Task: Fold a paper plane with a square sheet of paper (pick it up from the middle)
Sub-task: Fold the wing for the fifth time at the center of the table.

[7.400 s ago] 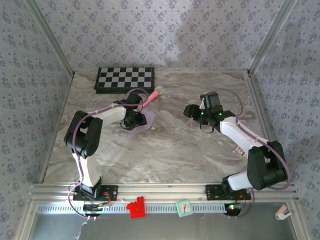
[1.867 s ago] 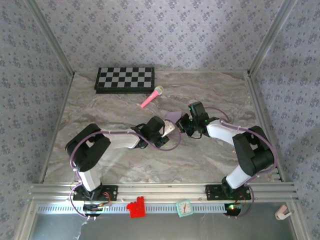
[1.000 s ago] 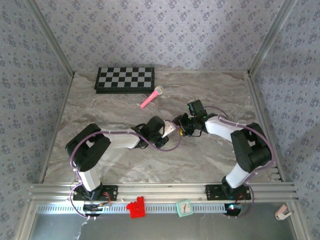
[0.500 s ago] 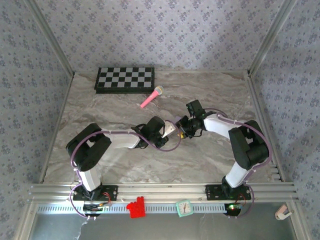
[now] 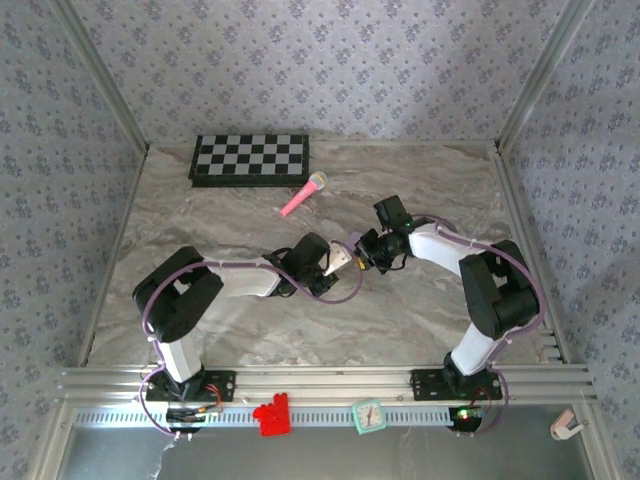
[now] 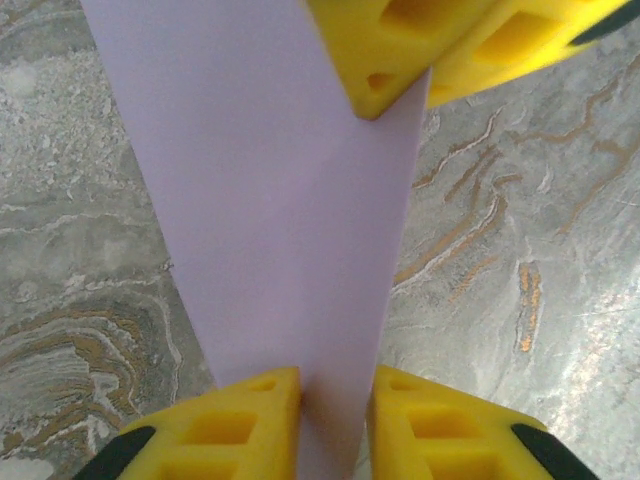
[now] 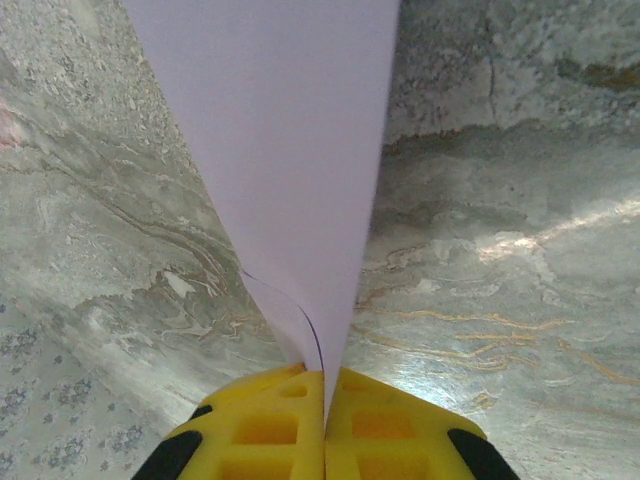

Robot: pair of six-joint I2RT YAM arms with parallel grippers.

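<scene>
The square sheet of paper (image 5: 349, 246), pale lavender, is folded into a narrow strip and hangs between my two grippers above the marble table's middle. In the right wrist view my right gripper (image 7: 325, 378) is shut on the paper's (image 7: 290, 150) narrow end, one loose layer curling out at the left. In the left wrist view the strip (image 6: 280, 200) runs down between the parted yellow fingers of my left gripper (image 6: 335, 385). The right gripper's fingers (image 6: 420, 60) pinch its far end. From above, the left gripper (image 5: 340, 262) and right gripper (image 5: 368, 252) almost meet.
A black-and-white checkered board (image 5: 250, 158) lies at the back left, with a pink toy microphone (image 5: 303, 195) just in front of it. A red block (image 5: 270, 415) and a small clock (image 5: 368, 416) sit on the front rail. Patterned walls close three sides.
The right gripper has shut on the paper's end after standing open around it. The left jaws have parted a little. Both arms stay close together at the table's middle.
</scene>
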